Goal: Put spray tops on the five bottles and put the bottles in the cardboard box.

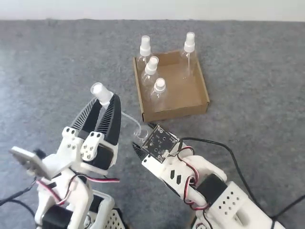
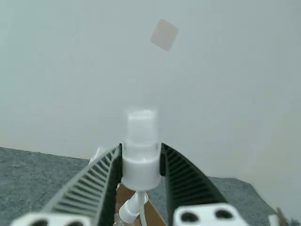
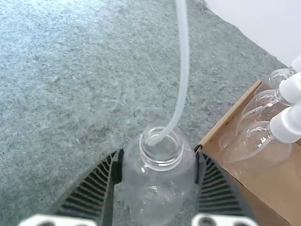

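The brown cardboard box (image 1: 174,113) sits on the grey, carpet-like worktop (image 1: 47,62). It holds four clear plastic bottles (image 1: 157,93), each already fitted with a white spray top, so one bottle is left to finish.

The left gripper (image 1: 105,99) is raised above the worktop, near the box's front corner. Its jaws are clamped on the collar of the last white spray top (image 2: 141,160), whose clear cap points up. The right gripper (image 3: 159,162) is low, just beside the box's front wall. Its jaws are closed around the shoulders of the fifth clear bottle (image 1: 140,135), which stands upright with its neck open.

The thin translucent dip tube (image 3: 182,70) curves down from the spray top, and its tip rests just inside the bottle's mouth, against the rim.

The top is well off to one side of the neck, and the tube is already bowed. If the top comes down without first being centred over the neck, the tube could buckle or spring out of the mouth. The collar might also land tilted on the neck and jam. Pressing down off-centre could twist the smooth bottle in the right jaws or tip it against the box wall.
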`<state>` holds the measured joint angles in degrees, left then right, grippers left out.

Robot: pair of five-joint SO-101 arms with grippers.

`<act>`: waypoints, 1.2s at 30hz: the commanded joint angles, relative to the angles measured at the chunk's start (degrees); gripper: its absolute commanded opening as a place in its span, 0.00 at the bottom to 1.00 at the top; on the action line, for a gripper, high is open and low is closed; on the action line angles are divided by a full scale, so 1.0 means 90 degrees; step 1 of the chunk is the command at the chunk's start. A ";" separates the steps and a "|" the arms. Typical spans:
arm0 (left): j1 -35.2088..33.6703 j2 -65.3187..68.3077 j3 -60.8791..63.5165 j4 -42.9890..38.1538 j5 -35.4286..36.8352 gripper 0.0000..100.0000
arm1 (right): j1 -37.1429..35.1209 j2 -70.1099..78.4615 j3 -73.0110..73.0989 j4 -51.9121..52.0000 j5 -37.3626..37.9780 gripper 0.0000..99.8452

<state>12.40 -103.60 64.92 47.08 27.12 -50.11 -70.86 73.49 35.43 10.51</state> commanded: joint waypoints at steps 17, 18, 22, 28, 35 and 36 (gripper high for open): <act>0.0420 -0.0088 0.0298 0.0010 -0.0576 0.01 | -0.0015 -0.0542 -0.0234 0.0288 0.0098 0.07; 0.0420 -0.0088 0.0308 0.0010 -0.0576 0.01 | -0.0005 -0.0689 -0.0215 0.0327 0.0098 0.07; 0.0440 -0.0088 0.0337 0.0010 -0.0635 0.01 | 0.0161 -0.1314 -0.0186 0.0581 0.0078 0.07; 0.1299 -0.0088 0.0347 0.0274 -0.1201 0.01 | 0.0181 -0.1910 -0.0186 0.0952 0.0098 0.07; 0.1328 -0.0078 0.0405 0.0283 -0.1270 0.01 | 0.0190 -0.1939 -0.0186 0.1011 0.0107 0.07; 0.1338 -0.0078 0.0415 0.0283 -0.1270 0.01 | 0.0190 -0.1939 -0.0186 0.1011 0.0107 0.07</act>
<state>24.09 -103.60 68.35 49.54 16.48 -49.23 -86.42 73.58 44.40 10.68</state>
